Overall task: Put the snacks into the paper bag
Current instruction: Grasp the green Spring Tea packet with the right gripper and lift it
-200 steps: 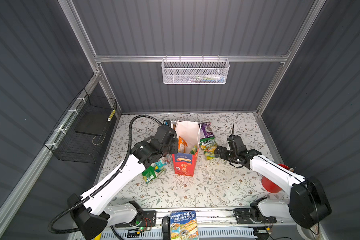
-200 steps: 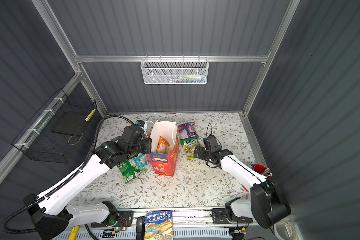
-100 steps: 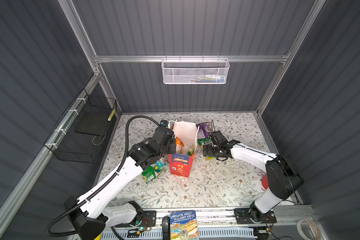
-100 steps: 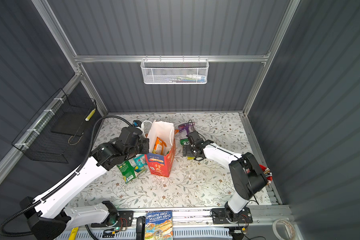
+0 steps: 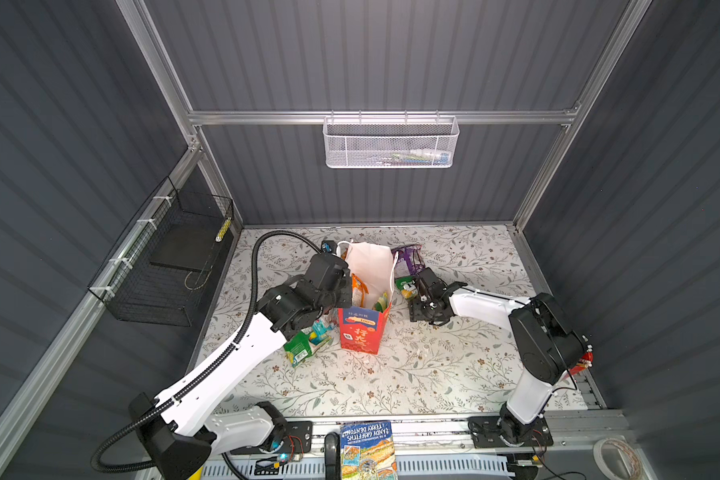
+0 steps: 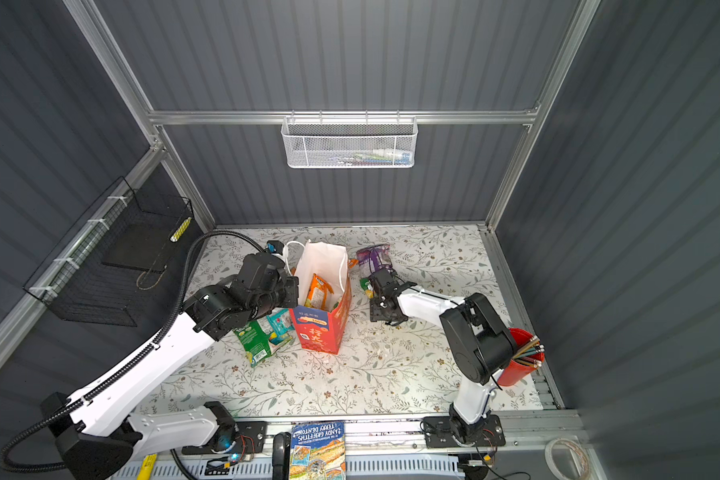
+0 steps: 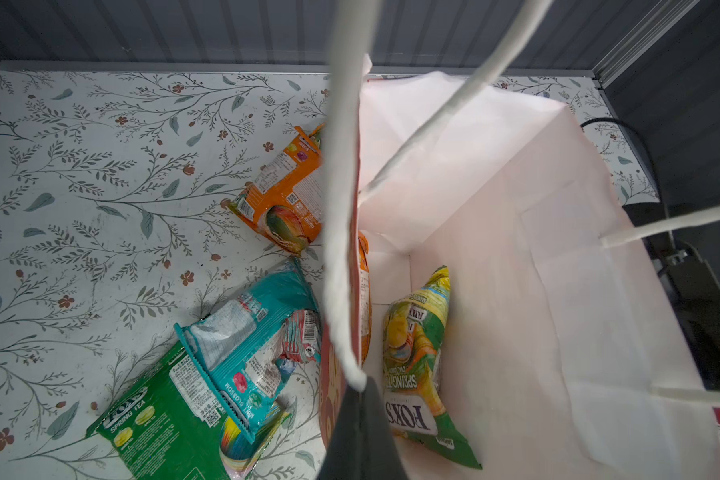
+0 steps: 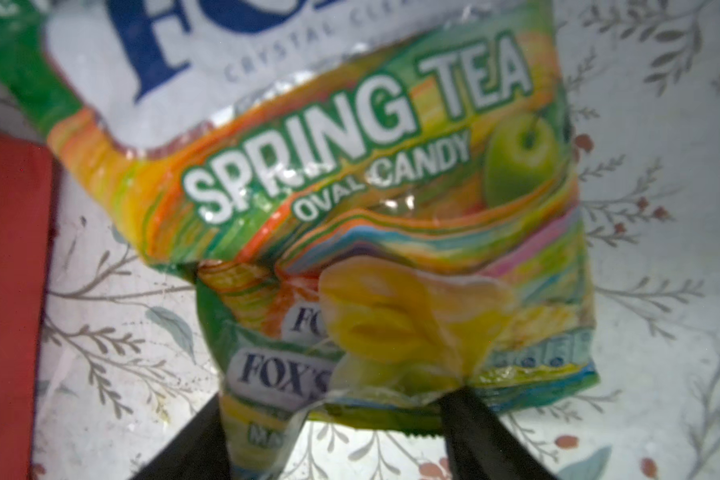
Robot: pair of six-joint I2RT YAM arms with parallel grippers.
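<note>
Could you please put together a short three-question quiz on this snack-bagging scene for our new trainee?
1. True or false: the left gripper hangs open, clear of the paper bag.
2. Which snack lies between the right gripper's jaws? A) purple packet B) multicolour Spring Tea packet C) teal packet
3. How many packets show inside the bag?
Key: 1 false, it is shut on the bag's rim; 2 B; 3 two, an orange packet and a green-yellow packet.

Grey ribbed walls [image 5: 370, 54] — floral tabletop [image 5: 391, 374], white mesh basket [image 5: 391, 145].
</note>
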